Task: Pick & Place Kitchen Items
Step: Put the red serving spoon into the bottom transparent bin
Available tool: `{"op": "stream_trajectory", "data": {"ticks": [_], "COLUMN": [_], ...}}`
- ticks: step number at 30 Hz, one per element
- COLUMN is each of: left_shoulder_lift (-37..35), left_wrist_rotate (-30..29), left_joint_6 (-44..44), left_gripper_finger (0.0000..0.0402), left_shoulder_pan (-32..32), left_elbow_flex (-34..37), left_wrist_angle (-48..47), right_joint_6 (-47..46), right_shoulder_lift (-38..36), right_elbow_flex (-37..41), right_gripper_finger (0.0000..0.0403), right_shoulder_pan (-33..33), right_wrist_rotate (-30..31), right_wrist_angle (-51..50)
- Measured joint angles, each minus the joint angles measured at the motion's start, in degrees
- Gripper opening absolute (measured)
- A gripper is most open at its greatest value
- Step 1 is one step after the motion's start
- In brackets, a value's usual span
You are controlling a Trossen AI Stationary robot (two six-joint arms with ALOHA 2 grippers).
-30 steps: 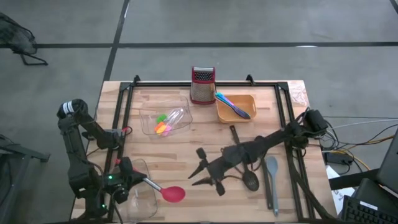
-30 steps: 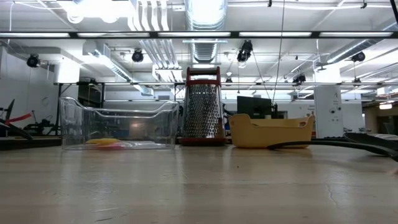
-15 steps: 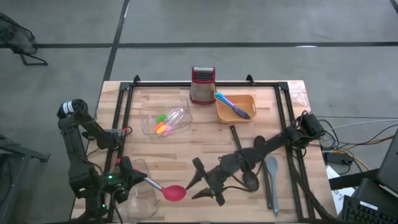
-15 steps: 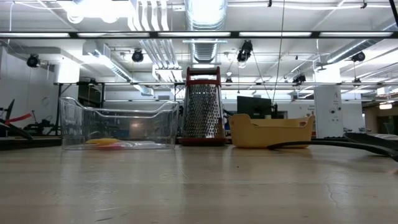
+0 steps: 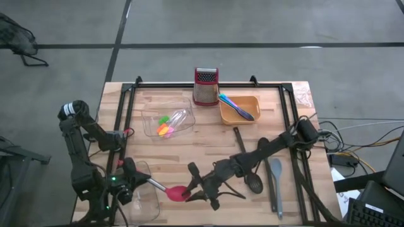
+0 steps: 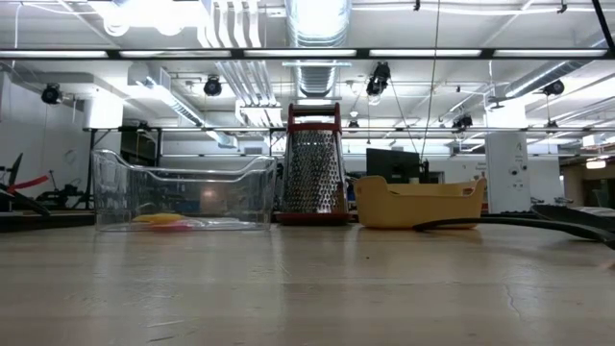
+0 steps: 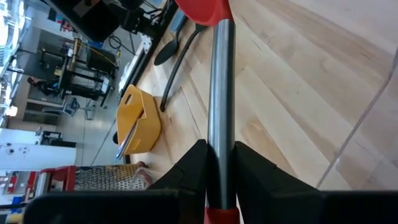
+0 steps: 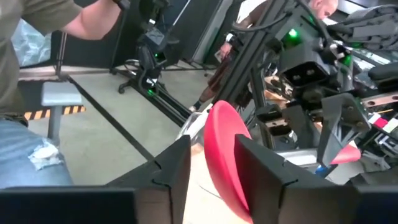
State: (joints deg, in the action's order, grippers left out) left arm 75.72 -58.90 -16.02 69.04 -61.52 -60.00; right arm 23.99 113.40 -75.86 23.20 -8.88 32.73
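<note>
- The left gripper [image 5: 136,184] sits at the table's near left corner, over a clear tub [image 5: 144,200], its fingers [image 7: 194,169] clamped on the metal handle of a red-pink spoon [image 5: 169,190].
- The spoon points toward the middle of the table, its red bowl held edge-up.
- The right gripper [image 5: 190,187] reaches across from the right side; its fingers [image 8: 177,163] straddle the spoon's red bowl, one on each side. Whether they press on it I cannot tell.
- A black spoon [image 5: 250,178] and a grey spatula [image 5: 276,183] lie on the wood to the right, under the right arm.
- Farther back, a second clear tub [image 5: 165,118] holds small orange, yellow and pink pieces [image 5: 165,125].
- An orange tray [image 5: 240,110] holds blue and purple sticks [image 5: 236,106], beside a steel grater [image 5: 205,86] with a red top.
- In the right wrist view, a person stands in the room beyond the table.
</note>
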Motion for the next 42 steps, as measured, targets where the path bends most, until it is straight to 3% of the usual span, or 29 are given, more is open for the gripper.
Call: {"op": "stream_trajectory", "data": {"ticks": [7,14,19,27,33,42], "left_shoulder_lift": [0.0,0.07,0.07,-0.33,-1.03,-1.01], "left_wrist_rotate": [-0.4,-2.99,-7.49,-19.57,-24.34,-30.82], "left_joint_6": [-1.83,-6.96,-10.19,-16.26,-38.63,-75.34], "left_gripper_finger": [0.0071,0.0092,0.0129,0.0202,0.0214,0.0211], "left_shoulder_pan": [0.02,-0.04,-0.07,-0.09,-0.33,-0.74], "left_elbow_flex": [0.02,0.13,0.15,-0.79,-0.49,9.57], "left_wrist_angle": [0.71,1.99,2.64,5.87,5.83,5.52], "right_joint_6": [1.86,4.45,5.23,7.18,14.11,29.19], "right_shoulder_lift": [1.56,1.06,-0.25,-0.22,-0.28,1.1], "right_elbow_flex": [-3.52,-4.61,-4.28,-4.52,-4.26,-4.28], "right_gripper_finger": [0.0024,0.0015,0.0014,0.0013,0.0013,0.0013], "right_shoulder_pan": [0.26,1.66,2.11,1.85,2.44,3.21], "right_wrist_rotate": [-0.12,7.07,9.84,22.32,33.35,40.57], "right_wrist_angle": [-4.54,-8.7,-9.99,-13.15,-12.94,-10.48]}}
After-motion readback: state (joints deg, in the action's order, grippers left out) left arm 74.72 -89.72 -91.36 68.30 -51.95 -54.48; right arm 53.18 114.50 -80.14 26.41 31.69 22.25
